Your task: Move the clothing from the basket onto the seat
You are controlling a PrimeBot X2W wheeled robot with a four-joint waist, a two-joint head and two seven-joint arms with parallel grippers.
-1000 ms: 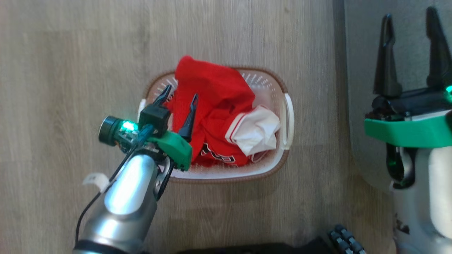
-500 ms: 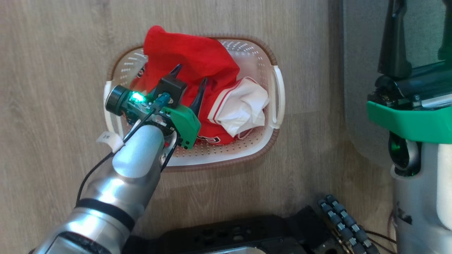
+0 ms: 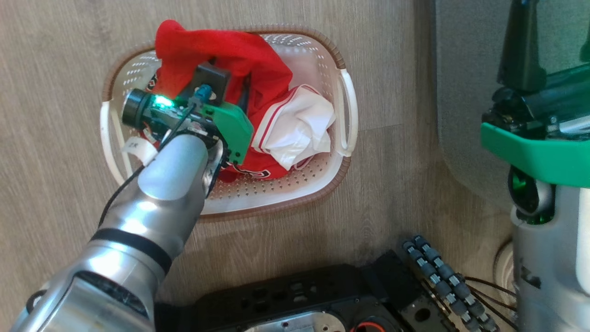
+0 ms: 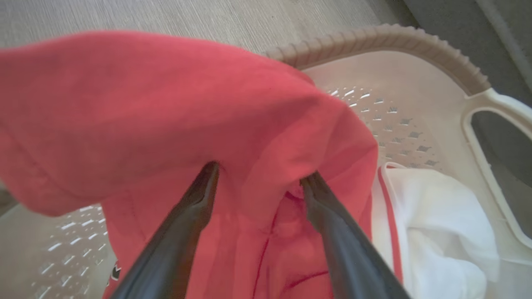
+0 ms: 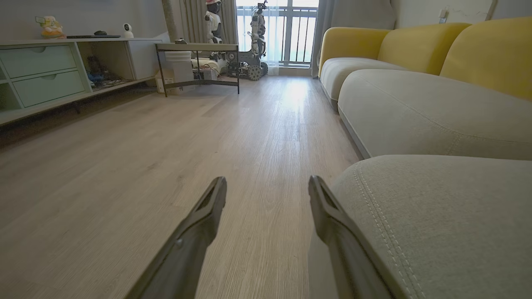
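Now the left gripper [image 4: 259, 173] is down. A second ago its two long dark fingers [image 4: 187, 220] hovered over the pile; they've since sunk, spread wide, into the soft red sports clothing [image 3: 258, 69] with white trim, tips lost in a fold, nothing pinched yet. The picture's slide is the head moving, not the load. I'd say the grasp comes next.

Everything sits heaped in the small white perforated plastic basket [image 3: 276, 190] with its brown woven-look rim, on the pale wood floor [image 3: 55, 46]. Shiny red humps above the far rim, crumpled white lining [image 3: 299, 129] lies to the right, black lettering peeks low.

The right gripper [image 5: 268, 182] waits wide open, empty, beside the grey-green fabric seat [image 5: 436, 216].
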